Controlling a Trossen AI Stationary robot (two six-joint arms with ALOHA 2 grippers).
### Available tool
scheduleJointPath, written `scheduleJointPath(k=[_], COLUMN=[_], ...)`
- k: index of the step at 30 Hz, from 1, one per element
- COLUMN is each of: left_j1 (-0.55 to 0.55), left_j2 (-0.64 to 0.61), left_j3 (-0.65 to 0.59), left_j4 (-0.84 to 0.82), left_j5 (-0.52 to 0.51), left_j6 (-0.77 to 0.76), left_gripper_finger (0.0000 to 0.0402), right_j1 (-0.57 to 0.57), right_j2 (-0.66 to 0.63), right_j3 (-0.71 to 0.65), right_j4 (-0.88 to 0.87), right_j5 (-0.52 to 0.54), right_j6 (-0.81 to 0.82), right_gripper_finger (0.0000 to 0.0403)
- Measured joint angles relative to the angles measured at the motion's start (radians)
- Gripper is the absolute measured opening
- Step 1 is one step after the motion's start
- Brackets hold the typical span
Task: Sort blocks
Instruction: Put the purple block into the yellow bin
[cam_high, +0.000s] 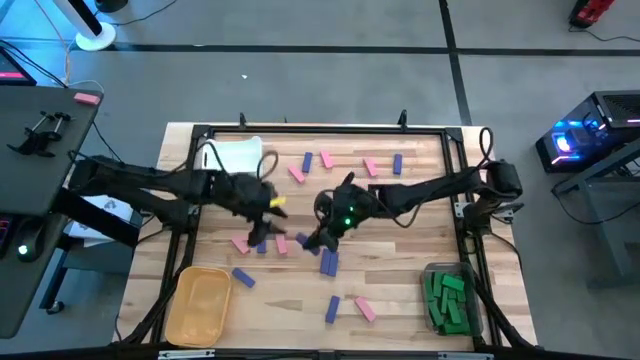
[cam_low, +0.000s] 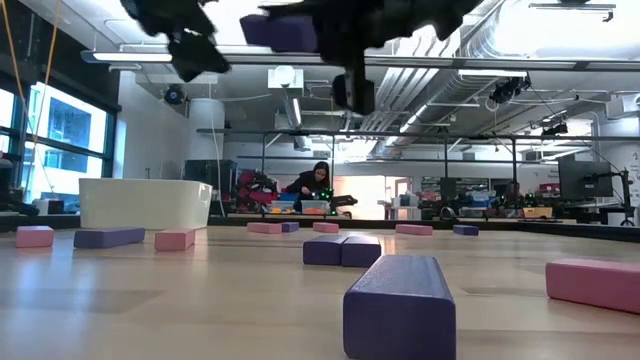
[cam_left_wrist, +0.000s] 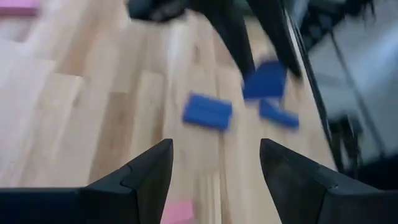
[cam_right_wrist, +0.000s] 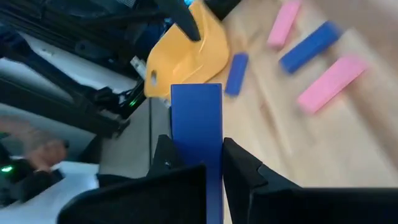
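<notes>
Pink and blue-purple blocks lie flat and scattered on the wooden table (cam_high: 420, 230), among them a pink one (cam_high: 297, 173) and a blue one (cam_high: 328, 262). My right gripper (cam_high: 314, 240) hovers over the table's middle, shut on a blue block (cam_right_wrist: 196, 118), which also shows high in the low view (cam_low: 283, 30). My left gripper (cam_high: 262, 234) stands open just to its left, above the table, its fingers (cam_left_wrist: 149, 168) apart with nothing between them. In the left wrist view, blue blocks (cam_left_wrist: 208, 112) lie ahead on the wood. My right gripper pinches the blue block between its two fingers, which sit on the two long sides at one end (cam_right_wrist: 198, 163). The fingers lie along the block, and the rest of it sticks out past the fingertips (cam_right_wrist: 239, 158). The block is lifted well clear of the table.
A white bin (cam_high: 235, 155) stands at the far left, a yellow bin (cam_high: 200, 305) at the near left, and a clear bin (cam_high: 448, 298) holding green blocks at the near right. A black frame (cam_high: 320, 130) borders the table. A person sits far behind in the room (cam_low: 318, 180).
</notes>
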Motion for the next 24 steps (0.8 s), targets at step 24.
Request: scheduleJointPath(k=[24], left_j1=[-0.283], left_j2=[0.2], left_j3=[0.002], left_j4=[0.355], left_j5=[-0.335], left_j6=[0.906], left_gripper_finger=[0.0227], right_j1=[0.049], right_j2=[0.003], right_j3=[0.001], right_j4=[0.046], right_j5=[-0.013], right_j6=[0.2], right_gripper_finger=[0.0003])
